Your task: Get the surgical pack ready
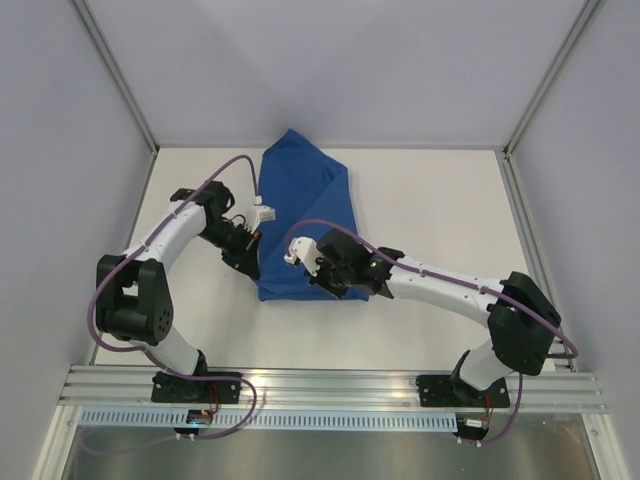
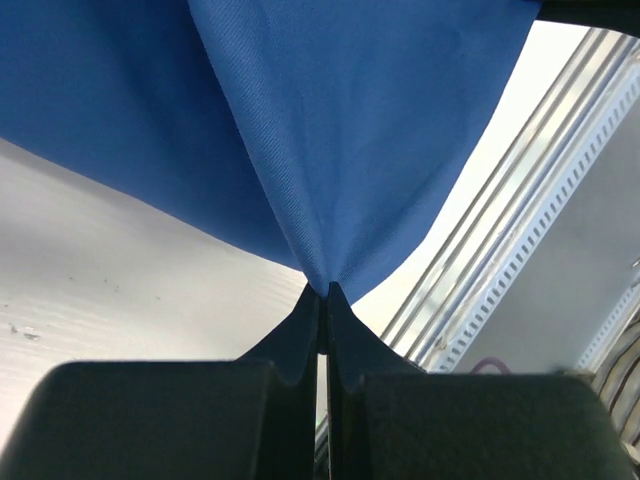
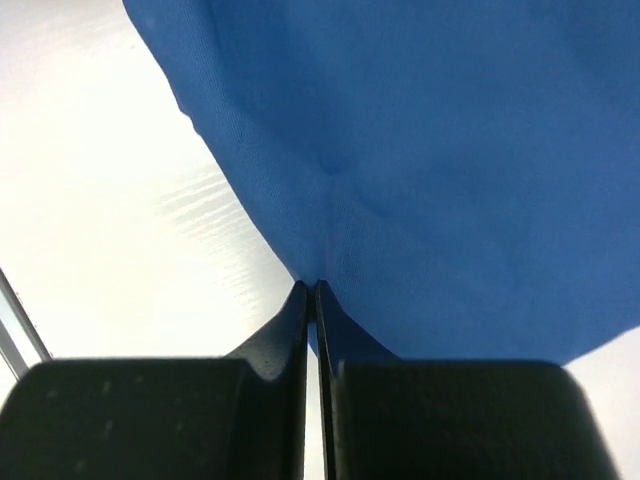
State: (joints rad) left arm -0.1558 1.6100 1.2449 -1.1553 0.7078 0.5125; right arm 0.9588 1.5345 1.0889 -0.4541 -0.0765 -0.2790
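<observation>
Blue surgical pack (image 1: 300, 215) lies on the white bench (image 1: 430, 200), a creased, folded bundle a little left of the bench's middle. Its narrow end reaches the far edge; its wide end stops about two thirds of the way to the near edge.

My left gripper (image 2: 325, 292): jaws clenched on a pinch of the pack's cloth, at the bundle's left side. From the wrist, the fabric fans up and outward from my fingertips, with bare bench showing below it and the slotted rail (image 2: 520, 270) of the near edge off to the right.

My right gripper (image 3: 312, 285): jaws clenched too, fabric caught between the tips. It sits at the pack's near right corner. Cloth spreads away from the pinch and fills most of that wrist view; bench shows pale to the left.

Both arms reach inward, one to each side of the pack.
</observation>
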